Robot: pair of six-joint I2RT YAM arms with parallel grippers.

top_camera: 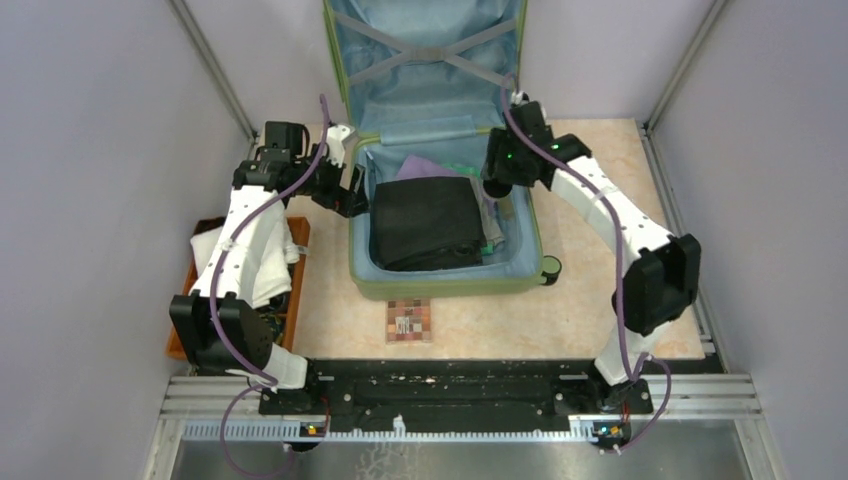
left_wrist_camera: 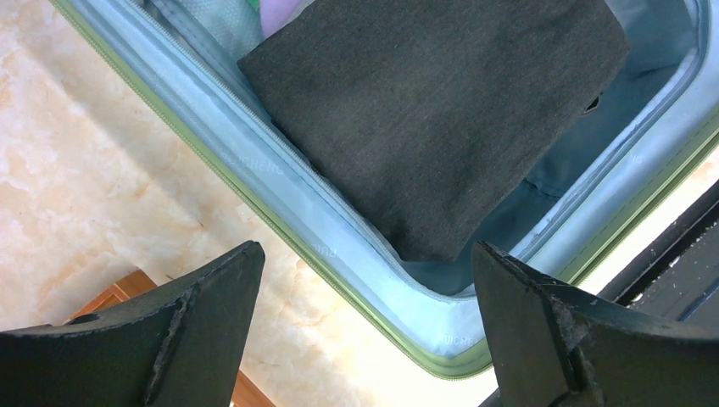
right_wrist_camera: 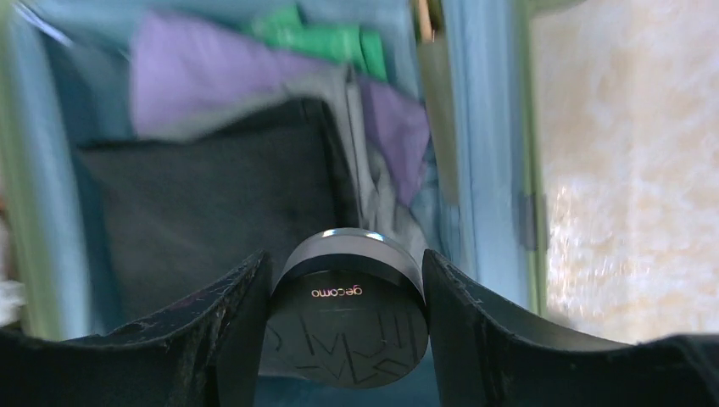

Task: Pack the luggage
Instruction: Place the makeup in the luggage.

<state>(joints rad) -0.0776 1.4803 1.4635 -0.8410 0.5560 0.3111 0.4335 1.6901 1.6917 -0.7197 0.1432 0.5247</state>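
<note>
From above, the luggage [top_camera: 450,285] lay open mid-table on the marbled beige tabletop [top_camera: 600,290], its lid raised against the pale back wall [top_camera: 600,50]. At my left wrist, my left gripper [left_wrist_camera: 365,254] gaped wide and empty above its rim. At my right wrist, my right gripper [right_wrist_camera: 343,254] clamped a round black compact [right_wrist_camera: 348,326] over its interior.

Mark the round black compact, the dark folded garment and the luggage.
round black compact [right_wrist_camera: 348,331], right wrist view, on its lid face.
dark folded garment [left_wrist_camera: 441,119], left wrist view, middle of its top.
luggage [top_camera: 450,288], top external view, near green rim.
</note>
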